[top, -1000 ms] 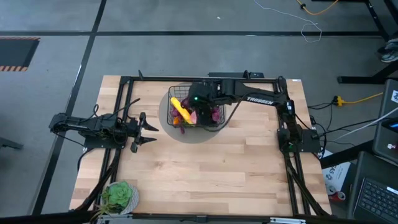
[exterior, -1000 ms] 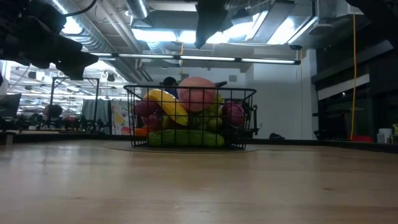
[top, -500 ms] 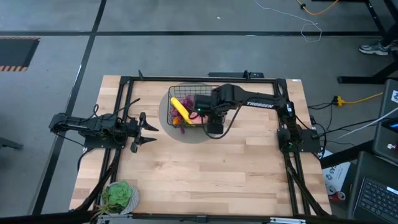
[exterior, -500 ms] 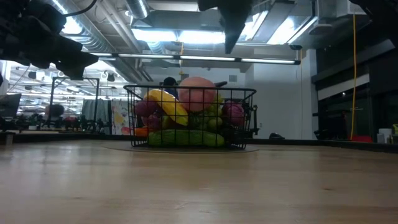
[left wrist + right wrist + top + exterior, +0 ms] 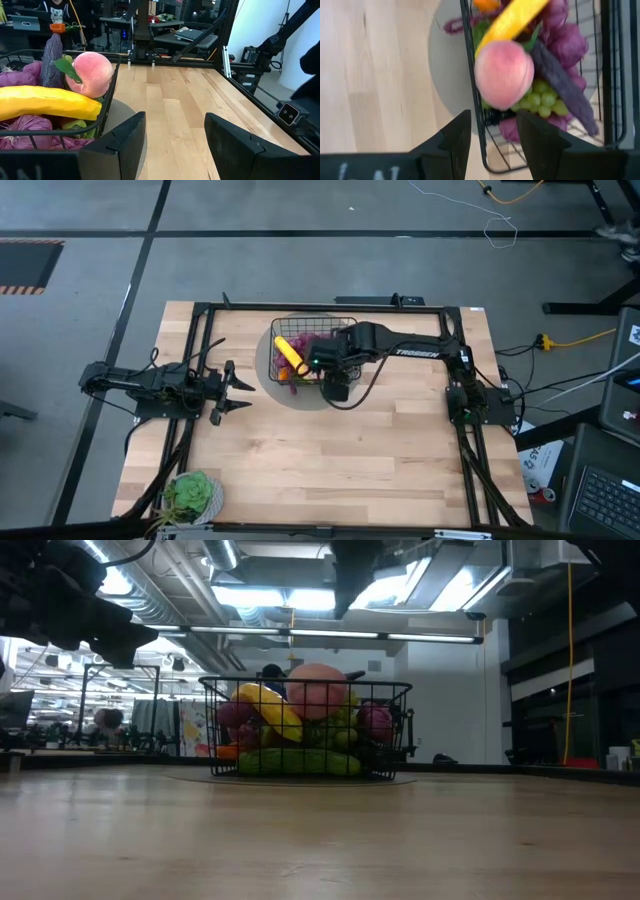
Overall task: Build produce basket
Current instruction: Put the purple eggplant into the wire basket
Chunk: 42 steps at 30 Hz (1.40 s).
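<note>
Above the wire basket's (image 5: 312,355) near rim, the right gripper (image 5: 491,131) is hovering with jaws parted and empty, its peach (image 5: 504,73) already topping the produce; the left gripper (image 5: 236,391) is waiting open beside it.

Right arm: stretched in from the table's right side toward the middle, wrist bent down; right gripper (image 5: 336,388) hangs with fingers (image 5: 454,136) parted, nothing between them. Left arm: low along the table's left edge; left gripper (image 5: 240,392) fingers (image 5: 125,140) spread, empty.
</note>
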{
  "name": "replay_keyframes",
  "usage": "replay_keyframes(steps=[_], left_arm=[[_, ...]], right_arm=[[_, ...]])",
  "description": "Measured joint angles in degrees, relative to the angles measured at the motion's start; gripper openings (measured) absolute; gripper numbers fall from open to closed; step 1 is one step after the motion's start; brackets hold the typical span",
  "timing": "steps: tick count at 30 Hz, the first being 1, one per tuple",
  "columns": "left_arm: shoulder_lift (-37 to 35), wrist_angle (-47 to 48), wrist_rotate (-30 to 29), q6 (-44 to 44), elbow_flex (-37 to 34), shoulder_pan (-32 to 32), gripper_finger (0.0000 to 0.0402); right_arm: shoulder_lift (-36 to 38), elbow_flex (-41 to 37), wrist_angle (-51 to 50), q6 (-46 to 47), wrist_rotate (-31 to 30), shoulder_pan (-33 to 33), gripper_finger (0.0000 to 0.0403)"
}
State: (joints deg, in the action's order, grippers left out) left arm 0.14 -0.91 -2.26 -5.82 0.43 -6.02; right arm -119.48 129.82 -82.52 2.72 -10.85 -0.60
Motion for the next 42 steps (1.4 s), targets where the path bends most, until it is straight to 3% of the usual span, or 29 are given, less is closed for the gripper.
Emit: replay_keyframes(steps=[21,27,32,37,42], left_arm=[[0.0,0.0,0.0,0.0,0.0,-0.02,0.0199],[0.0,-0.02,0.0,0.0,0.0,-0.02,0.0199],[0.0,0.0,0.0,0.0,0.0,-0.02,0.0199],[0.0,0.0,0.0,0.01,0.0,-0.02,0.0199],[0.0,0.0,0.0,0.0,0.0,0.0,0.0199]], right_arm=[[0.0,0.0,10.89,-0.17,-0.08,0.03,0.0158],[0.0,0.0,16.4,3.22,-10.52,1.67,0.0159],[0.0,0.0,15.07,7.45,-10.98,4.35,0.0159],[0.0,0.0,6.73,11.26,-10.88,7.26,0.0159],[0.0,0.0,-0.81,16.61,-16.76,8.37,0.0159]])
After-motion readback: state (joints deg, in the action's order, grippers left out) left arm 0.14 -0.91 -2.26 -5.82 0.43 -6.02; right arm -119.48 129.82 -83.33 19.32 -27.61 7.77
